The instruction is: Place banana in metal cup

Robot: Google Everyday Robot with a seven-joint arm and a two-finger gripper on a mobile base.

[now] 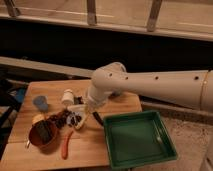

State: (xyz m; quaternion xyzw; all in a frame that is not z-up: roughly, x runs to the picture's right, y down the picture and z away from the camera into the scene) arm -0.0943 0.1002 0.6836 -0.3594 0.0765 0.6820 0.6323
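Note:
What may be the banana, pale yellow and curved, hangs above the wooden table at the right edge of a cluster of dark items. My gripper hangs from the white arm and is right over that shape's upper end, touching or almost touching it. A pale, silvery cup stands upright behind the cluster, a little to the left of the gripper. Whether the banana is held cannot be told.
A green tray sits at the table's right front. A brown bowl, a round yellow fruit, a blue cup and a thin orange-red stick are at the left. Dark clutter lies mid-table.

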